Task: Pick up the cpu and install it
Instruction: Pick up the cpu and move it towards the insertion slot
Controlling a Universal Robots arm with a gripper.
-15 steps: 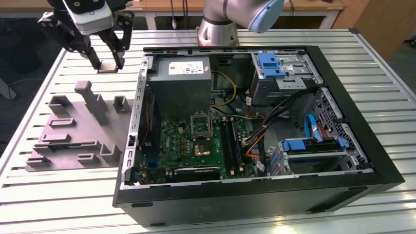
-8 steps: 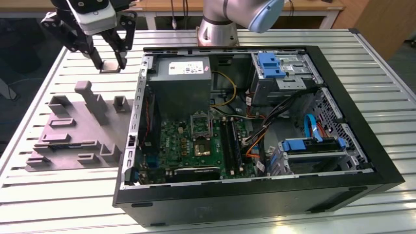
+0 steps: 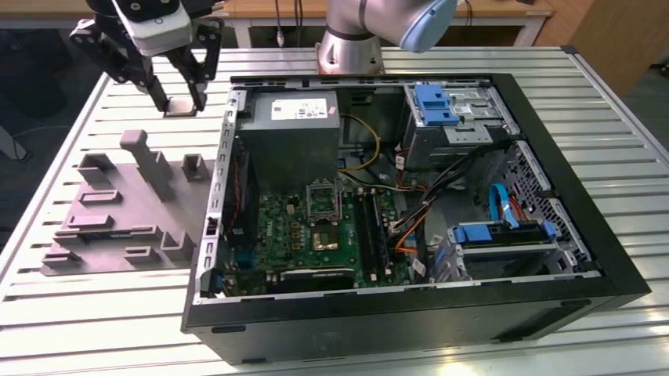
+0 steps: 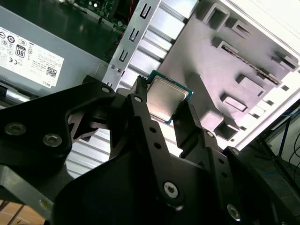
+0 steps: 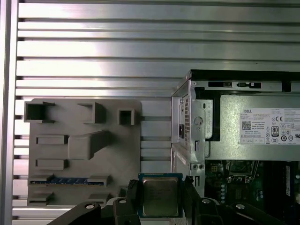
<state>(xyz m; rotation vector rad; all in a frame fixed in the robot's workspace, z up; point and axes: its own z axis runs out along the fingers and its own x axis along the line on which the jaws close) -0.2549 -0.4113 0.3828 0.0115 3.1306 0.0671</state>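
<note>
**The gripper (image 3: 183,104) holding the cpu (image 3: 184,109) in the air above the table (image 3: 84,309).**

In both wrist views the two black fingers (image 5: 132,194) pinch the cpu by opposite edges, with its pale metal top showing between them and clear of every surface. In the exterior view the chip hangs at the far side of the exterior view's left. It is above the slatted table, beyond the grey fixture plate (image 3: 115,215) and just outside the far left corner of the open computer case (image 3: 585,258). The socket (image 3: 322,200) lies on the green motherboard (image 3: 313,235) inside the case, well apart from the cpu and just nearer than the grey power supply (image 3: 298,129).
</note>
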